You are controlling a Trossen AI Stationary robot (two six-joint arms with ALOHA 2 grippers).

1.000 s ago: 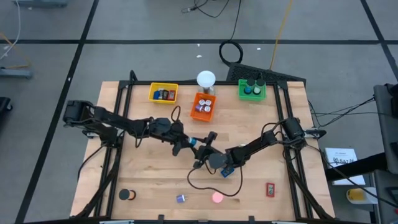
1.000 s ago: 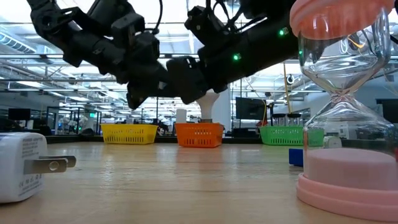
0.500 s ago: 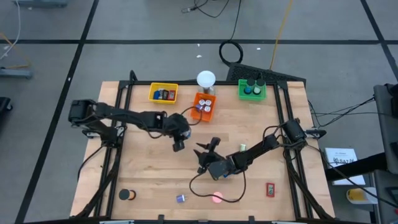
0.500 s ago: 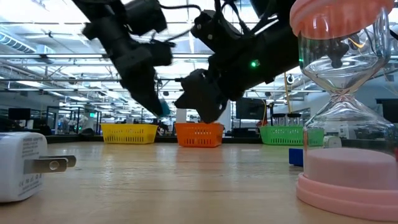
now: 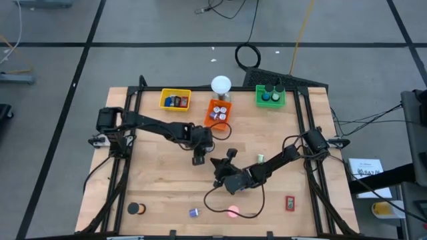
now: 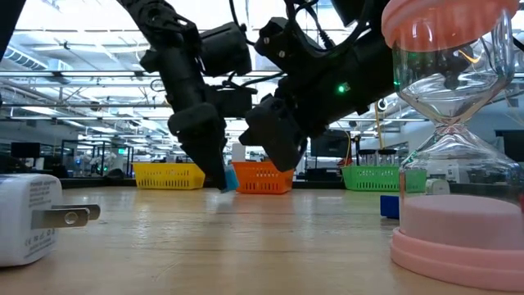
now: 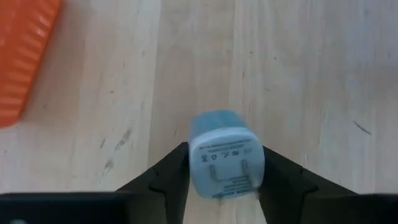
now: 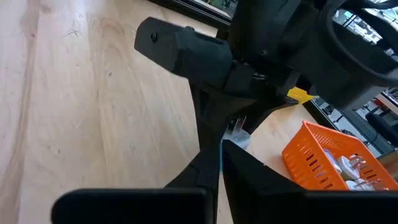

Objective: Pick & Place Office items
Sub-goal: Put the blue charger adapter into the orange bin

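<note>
The left gripper (image 5: 197, 159) has moved down beside the orange tray (image 5: 209, 121), clamping a light-blue plug (image 7: 226, 154) just above the table (image 5: 153, 180). The right gripper (image 5: 218, 164) has closed, empty. The orange tray holds white items, the yellow tray (image 5: 164, 101) blue and red ones, the green tray (image 5: 258, 100) dark rolls.

From above, my left gripper (image 5: 198, 159) partly covers whatever it carries. The pink hourglass (image 6: 455, 139) is cut off by the low view's top, right and bottom edges; the white plug adapter (image 6: 33, 220), by its left edge. The yellow tray's (image 5: 175, 100) contents are too small to identify.
</note>
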